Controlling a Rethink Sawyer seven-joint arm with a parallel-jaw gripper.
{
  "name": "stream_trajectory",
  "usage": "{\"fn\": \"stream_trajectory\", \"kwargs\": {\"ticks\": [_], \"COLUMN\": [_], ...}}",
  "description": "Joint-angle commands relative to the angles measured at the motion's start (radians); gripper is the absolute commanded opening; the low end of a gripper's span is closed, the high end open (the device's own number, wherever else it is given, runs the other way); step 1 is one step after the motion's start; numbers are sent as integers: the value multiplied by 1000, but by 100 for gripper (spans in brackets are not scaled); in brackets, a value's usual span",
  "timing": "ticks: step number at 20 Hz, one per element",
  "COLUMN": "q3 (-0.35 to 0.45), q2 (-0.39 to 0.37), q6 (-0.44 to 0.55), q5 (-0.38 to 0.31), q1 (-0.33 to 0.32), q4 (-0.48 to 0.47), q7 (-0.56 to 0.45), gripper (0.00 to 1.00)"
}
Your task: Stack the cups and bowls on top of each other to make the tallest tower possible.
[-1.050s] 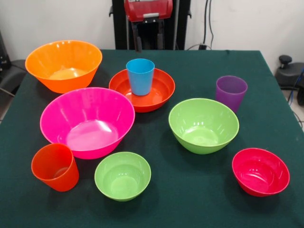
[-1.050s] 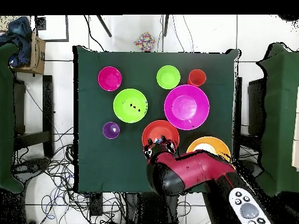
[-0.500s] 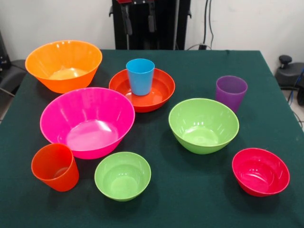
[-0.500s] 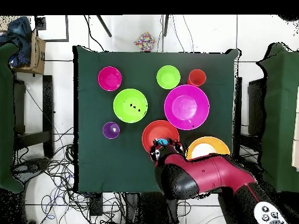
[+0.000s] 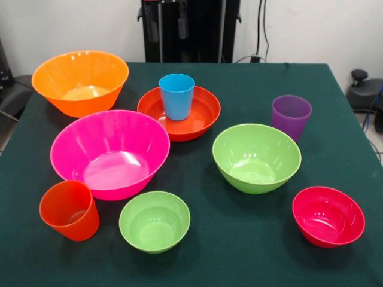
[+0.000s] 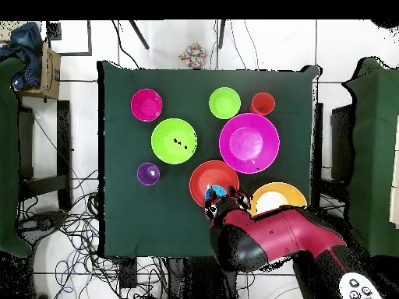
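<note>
Table (image 5: 251,84): you had a dark green cloth with every piece standing upright and open side up, so any of them could take another inside it.
Red-orange bowl (image 5: 200,116): it sat near the far middle; being shallow and wide, it looked to you like the chosen base.
Blue cup (image 5: 176,95): it stood inside the red-orange bowl, toward that bowl's far left; this was the only stacked pair, so the tower had barely begun.
Orange bowl (image 5: 79,81): far left corner, apart from the base.
Pink bowl (image 5: 109,152): just in front of the orange bowl, with its rim close to the base bowl's.
Orange cup (image 5: 69,210): near left, beside the pink bowl.
Small green bowl (image 5: 154,221): near middle, alone.
Medium green bowl (image 5: 256,156): right of centre, alone.
Purple cup (image 5: 291,116): behind the medium green bowl, apart from it.
Crimson bowl (image 5: 328,215): near right, alone.
Arm (image 6: 265,237): seen from overhead, its red and black body lay over the table's edge, its end beside the blue cup.
Claw: you could tell it was open.
</note>
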Motion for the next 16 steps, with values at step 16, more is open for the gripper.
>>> {"fn": "stream_trajectory", "kwargs": {"ticks": [16], "q3": [103], "q2": [105], "q6": [127], "q5": [-219], "q1": [-153], "q4": [17], "q7": [-295], "gripper": [100]}}
